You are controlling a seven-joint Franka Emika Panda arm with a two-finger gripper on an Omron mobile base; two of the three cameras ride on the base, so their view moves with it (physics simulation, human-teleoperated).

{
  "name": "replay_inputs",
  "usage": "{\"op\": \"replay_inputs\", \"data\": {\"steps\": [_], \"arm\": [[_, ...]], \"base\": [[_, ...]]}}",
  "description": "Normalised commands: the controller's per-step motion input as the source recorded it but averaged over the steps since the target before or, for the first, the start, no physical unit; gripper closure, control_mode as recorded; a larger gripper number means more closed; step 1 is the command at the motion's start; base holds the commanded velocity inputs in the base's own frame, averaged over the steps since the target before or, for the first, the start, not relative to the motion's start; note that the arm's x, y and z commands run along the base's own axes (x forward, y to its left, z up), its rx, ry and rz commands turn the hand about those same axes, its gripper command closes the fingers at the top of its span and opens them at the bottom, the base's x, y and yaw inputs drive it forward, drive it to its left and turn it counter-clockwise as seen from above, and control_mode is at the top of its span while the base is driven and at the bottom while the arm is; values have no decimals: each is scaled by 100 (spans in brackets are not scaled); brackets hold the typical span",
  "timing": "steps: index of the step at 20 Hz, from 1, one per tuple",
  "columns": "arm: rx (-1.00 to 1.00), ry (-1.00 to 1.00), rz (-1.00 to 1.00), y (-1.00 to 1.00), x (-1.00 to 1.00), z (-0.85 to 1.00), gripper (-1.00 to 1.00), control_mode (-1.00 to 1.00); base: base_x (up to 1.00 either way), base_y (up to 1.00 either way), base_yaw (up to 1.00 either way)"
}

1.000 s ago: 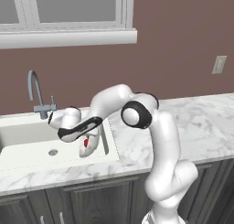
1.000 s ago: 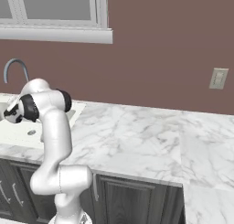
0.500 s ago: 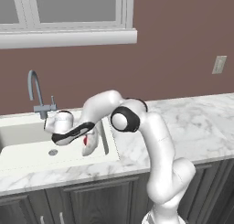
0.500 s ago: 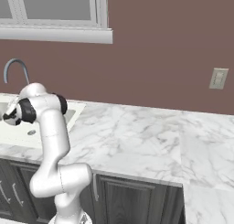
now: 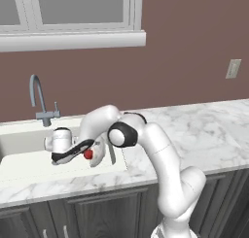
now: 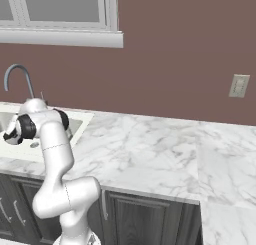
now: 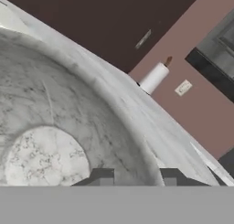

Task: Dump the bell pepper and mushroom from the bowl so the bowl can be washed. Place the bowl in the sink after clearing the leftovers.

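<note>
Bowl (image 5: 98, 151), one, tilted on edge over sink (image 5: 29, 164), rim pinched by hand (image 5: 83, 148). One bell pepper (image 5: 88, 154) outside bowl, just beside fingers. One faucet (image 5: 40, 98) behind hand.

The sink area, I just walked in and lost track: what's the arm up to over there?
The arm has the bowl in its gripper and holds it tipped steeply over the sink, near the right wall of the basin. A small red bell pepper piece shows against the bowl. In the hand view the inside of the bowl looks bare. The bowl is not yet set down in the basin.
</note>
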Motion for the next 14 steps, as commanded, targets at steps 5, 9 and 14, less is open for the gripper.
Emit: {"op": "replay_inputs", "data": {"steps": [5,9,14], "arm": [[-9,0,0,6,7,0,100,-100],[-7,0,0,0,0,0,100,-100],[-2,-5,0,-4,-9,18,100,-100]], "base": [[0,0,0],[0,0,0],[0,0,0]]}}
